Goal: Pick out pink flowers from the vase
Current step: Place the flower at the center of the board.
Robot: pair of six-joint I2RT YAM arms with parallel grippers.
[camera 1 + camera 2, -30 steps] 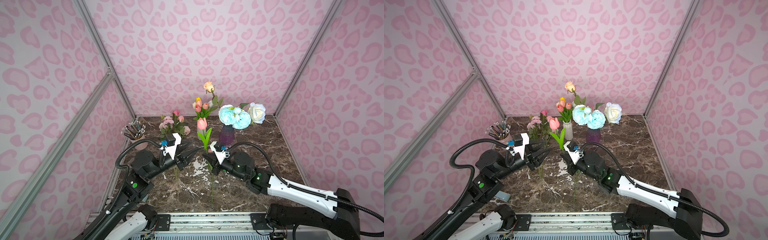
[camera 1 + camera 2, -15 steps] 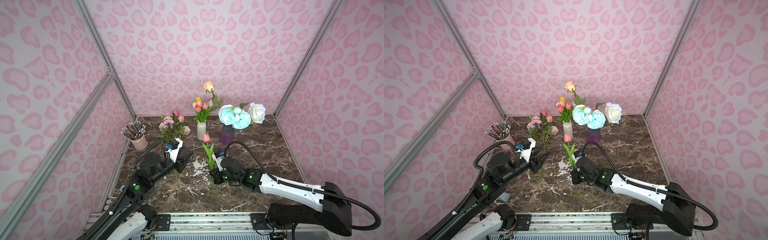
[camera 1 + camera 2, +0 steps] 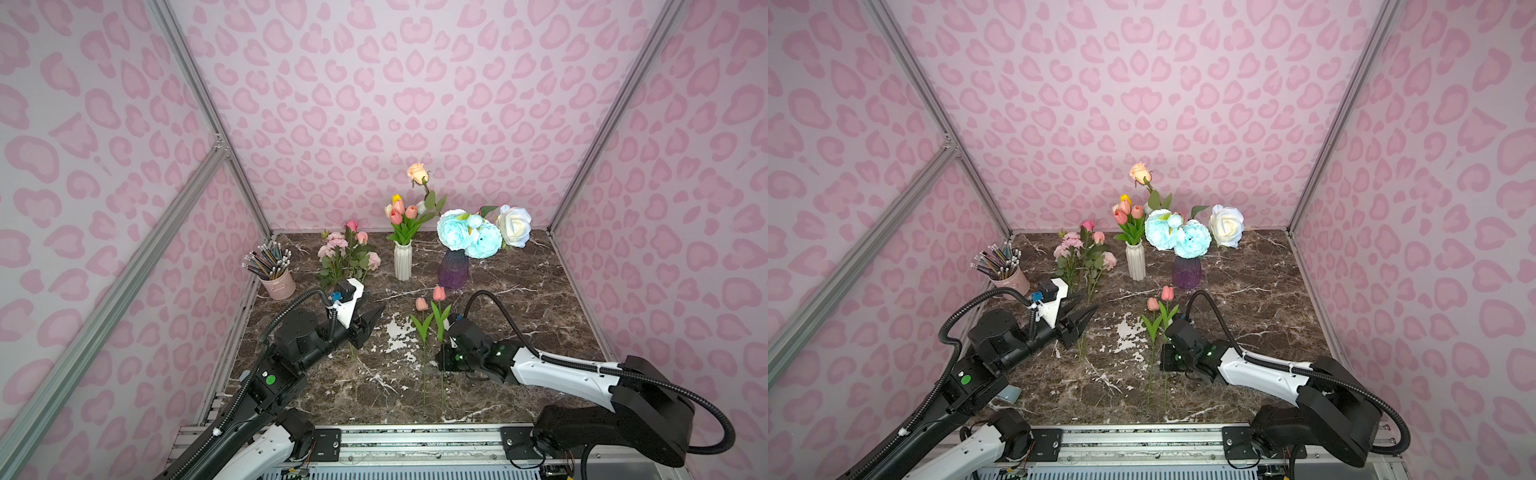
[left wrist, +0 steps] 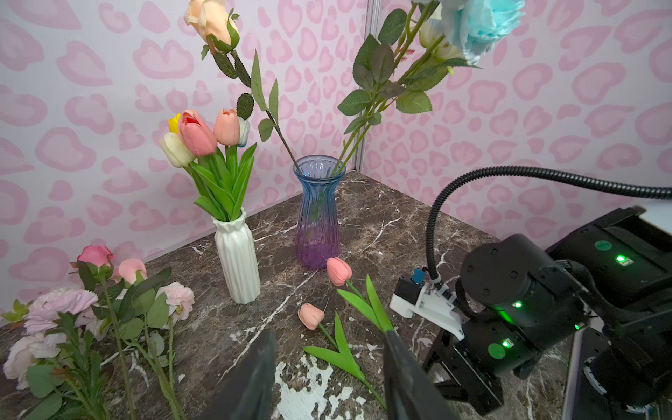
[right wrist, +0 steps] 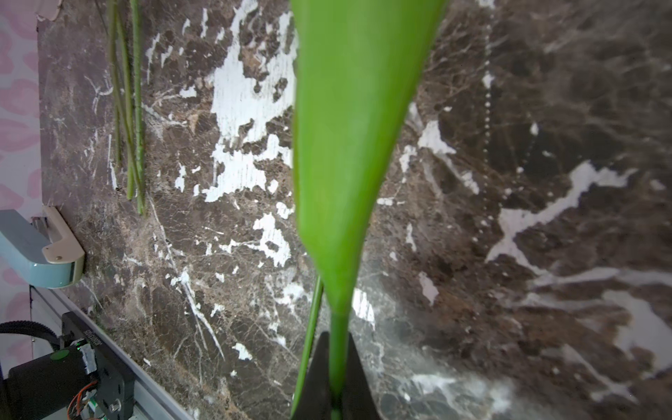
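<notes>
Right gripper (image 5: 338,363) clamps a pink tulip's (image 3: 439,293) stem low over the table (image 3: 519,311), just beside another tulip (image 3: 421,304) already laid out, pink roses (image 3: 347,257) out too, left gripper (image 4: 329,336) open and empty, more pink tulips (image 3: 396,217) waiting in the white vase (image 3: 402,261).

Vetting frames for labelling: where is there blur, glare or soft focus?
Right wrist view: the leaf of the tulip, close to the lens, is soft, and the tabletop has a hazy sheen. Left wrist view: the left fingers are blurred, the white vase sharp. Both top views: even light, crisp.
</notes>
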